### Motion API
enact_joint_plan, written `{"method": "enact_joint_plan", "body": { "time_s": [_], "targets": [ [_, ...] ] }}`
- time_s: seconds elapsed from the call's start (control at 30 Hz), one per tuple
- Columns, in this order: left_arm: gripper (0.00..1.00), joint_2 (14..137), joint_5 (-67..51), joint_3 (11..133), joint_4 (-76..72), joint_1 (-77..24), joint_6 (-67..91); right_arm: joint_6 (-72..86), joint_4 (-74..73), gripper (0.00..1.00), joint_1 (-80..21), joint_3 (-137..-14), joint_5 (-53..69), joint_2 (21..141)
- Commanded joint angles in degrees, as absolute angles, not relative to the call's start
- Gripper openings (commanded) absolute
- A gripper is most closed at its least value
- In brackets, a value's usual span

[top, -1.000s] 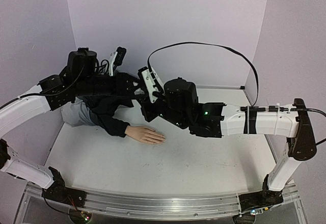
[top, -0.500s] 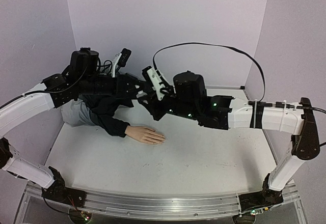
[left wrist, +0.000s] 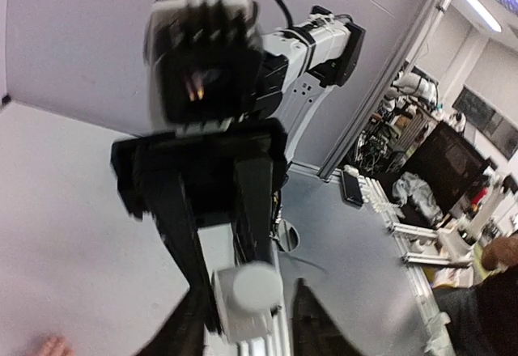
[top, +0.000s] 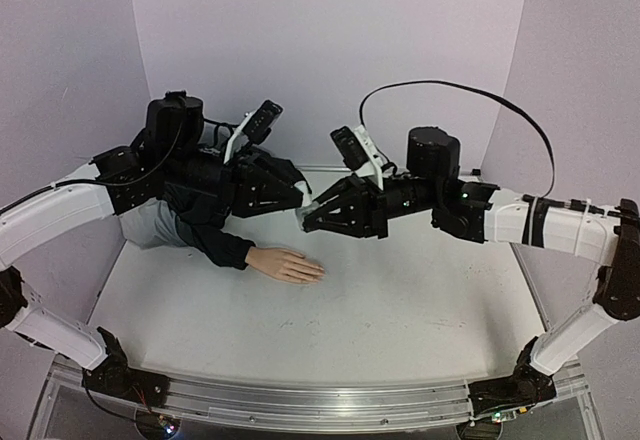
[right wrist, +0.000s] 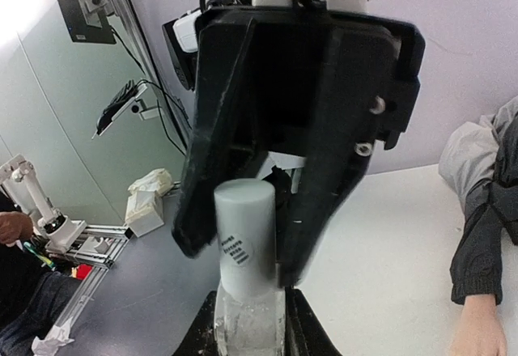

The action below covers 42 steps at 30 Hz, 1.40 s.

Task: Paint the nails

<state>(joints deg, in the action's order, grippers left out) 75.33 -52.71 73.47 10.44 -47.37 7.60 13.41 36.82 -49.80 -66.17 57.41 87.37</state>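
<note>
Mannequin hand point(top: 290, 265) smooth matt; sleeve point(top: 225, 247) dark cloth; bottle point(right wrist: 248, 325) clear, glossy; cap point(right wrist: 245, 230) matt grey.

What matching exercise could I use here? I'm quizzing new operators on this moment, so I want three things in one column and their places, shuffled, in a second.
Things:
A. mannequin hand
B. clear bottle
C. pale cap

Places:
1. clamped in the right gripper
2. on the neck of the bottle
3. lying flat on the table

Pairs: A-3, B-1, C-2.
</note>
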Motion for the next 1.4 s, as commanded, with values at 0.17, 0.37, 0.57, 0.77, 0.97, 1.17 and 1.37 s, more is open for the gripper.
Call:
{"method": "enact_joint_plan", "body": {
  "time_s": [0.17,0.37,0.57,0.77,0.97,1.17,1.37],
  "targets": [
    [0.95,71.57,-41.97,74.89,13.3,-46.14,16.24,9.39,39.69,0.0,-47.55,-62.16,29.45,78.28],
    [0.94,69.56,-27.6,74.97,13.32,-46.14,24.4,7.45,36.6,0.0,-54.49,-64.63,3.73,80.09],
    [0.89,70.08,-20.61,76.92,13.96,-46.1,26.41,4.92,34.09,0.0,-62.44,-71.0,-15.6,86.9],
    [0.63,71.93,-19.7,79.45,16.34,-46.05,26.42,3.06,33.31,0.0,-66.27,-75.8,-20.62,91.4],
    [0.49,72.2,-17.64,78.86,18.36,-46.1,26.36,2.01,33.4,0.0,-68.03,-78.05,-21.18,93.42],
    [0.32,73.13,-17.59,79.44,18.9,-46.06,26.19,1.24,33.4,0.0,-68.8,-79.82,-21.78,94.86],
    [0.08,74.37,-20.92,79.55,18.85,-46.05,25.2,0.85,33.79,0.0,-68.86,-80.7,-21.5,94.86]
  ]
}}
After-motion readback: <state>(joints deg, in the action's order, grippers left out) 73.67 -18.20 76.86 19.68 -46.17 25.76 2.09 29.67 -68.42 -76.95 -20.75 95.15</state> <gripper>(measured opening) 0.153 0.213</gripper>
